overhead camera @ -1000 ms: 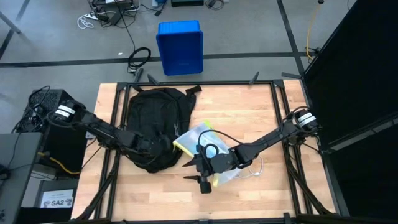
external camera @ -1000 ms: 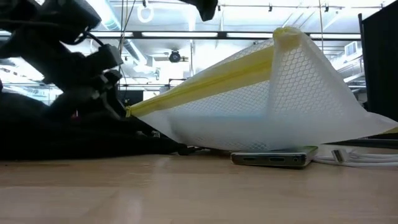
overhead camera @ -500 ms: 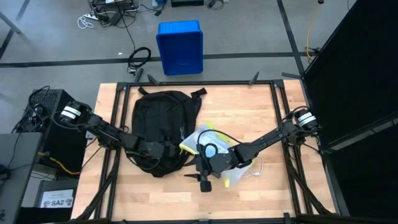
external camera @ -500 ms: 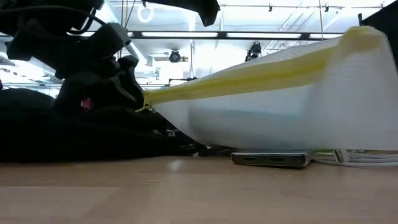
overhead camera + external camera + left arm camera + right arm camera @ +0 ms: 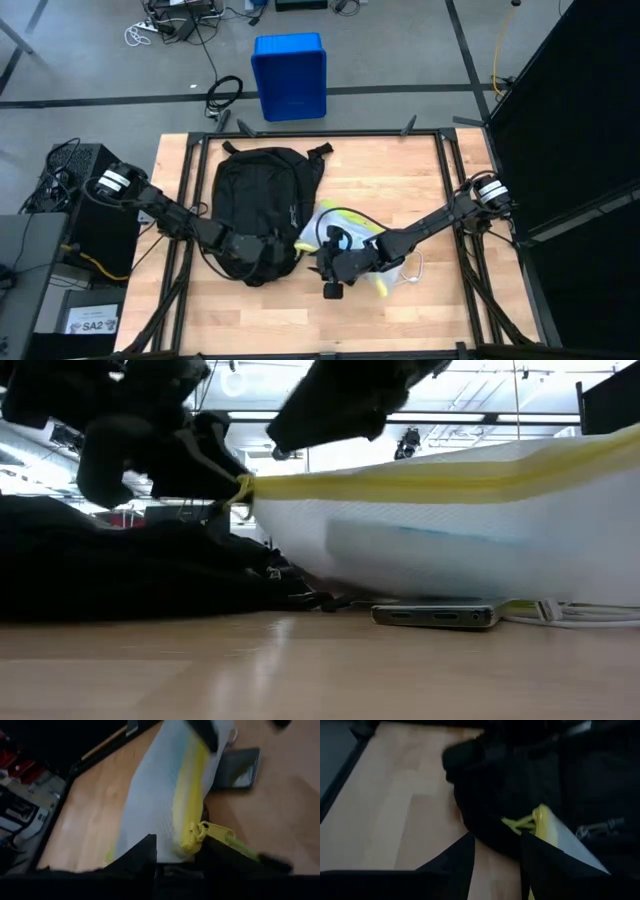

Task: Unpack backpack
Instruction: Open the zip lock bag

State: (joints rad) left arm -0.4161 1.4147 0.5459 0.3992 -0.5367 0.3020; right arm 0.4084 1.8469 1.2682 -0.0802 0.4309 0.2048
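- The right gripper (image 5: pixel 330 278) hangs over the white mesh pouch (image 5: pixel 352 240), just right of the backpack (image 5: pixel 262 205); whether its jaws grip the pouch cannot be told.
- The pouch's long, yellow-edged axis runs from the backpack's lower end out toward the right arm.
- The left gripper (image 5: pixel 283 247) sits at that lower end, nearer the bag; its jaws stand partly open beside the pouch's yellow corner.
- A dark phone (image 5: pixel 436 615) and white cable (image 5: pixel 409 271) lie under and beside the pouch.
- The backpack lies lengthwise toward the surface's (image 5: pixel 400 180) far edge.
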